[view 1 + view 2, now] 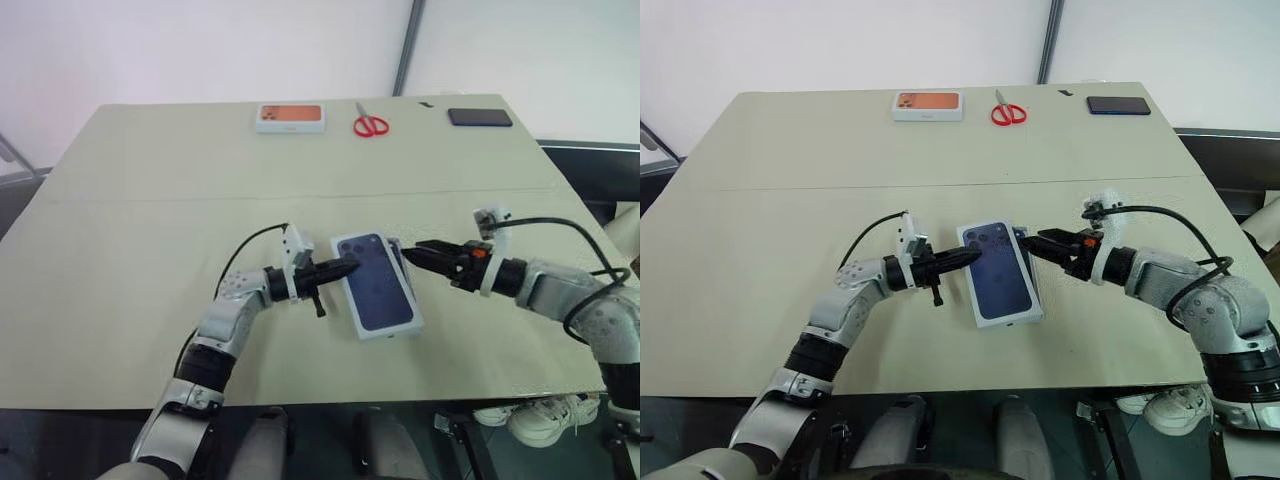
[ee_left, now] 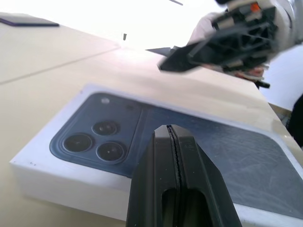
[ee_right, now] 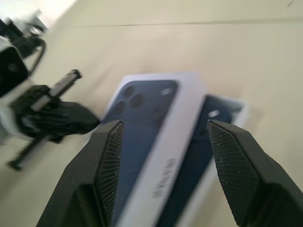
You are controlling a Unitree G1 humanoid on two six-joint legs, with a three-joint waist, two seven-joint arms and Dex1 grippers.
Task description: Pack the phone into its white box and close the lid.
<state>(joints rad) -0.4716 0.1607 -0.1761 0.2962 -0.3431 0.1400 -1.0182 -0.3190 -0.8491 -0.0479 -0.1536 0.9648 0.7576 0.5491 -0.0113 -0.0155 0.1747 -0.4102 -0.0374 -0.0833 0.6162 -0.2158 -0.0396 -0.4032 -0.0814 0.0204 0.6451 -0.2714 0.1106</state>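
Left gripper (image 1: 345,267), fingers pressed together, rests its tip on the lid (image 1: 377,286) (phone picture printed on top), which sits askew over the white box (image 3: 226,124) mid-table, the phone (image 3: 199,156) visible inside. Right gripper (image 1: 412,252) hovers beside, jaws spread and empty. Best nudge the lid square before pressing down evenly.

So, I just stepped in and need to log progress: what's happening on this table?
The robot is packing a phone. The lid, printed with a phone picture, lies askew over the white box, so the phone shows along one side. The left gripper, fingers shut, is at the lid's edge. The right gripper hangs open by its far corner. The box is not yet squarely closed.
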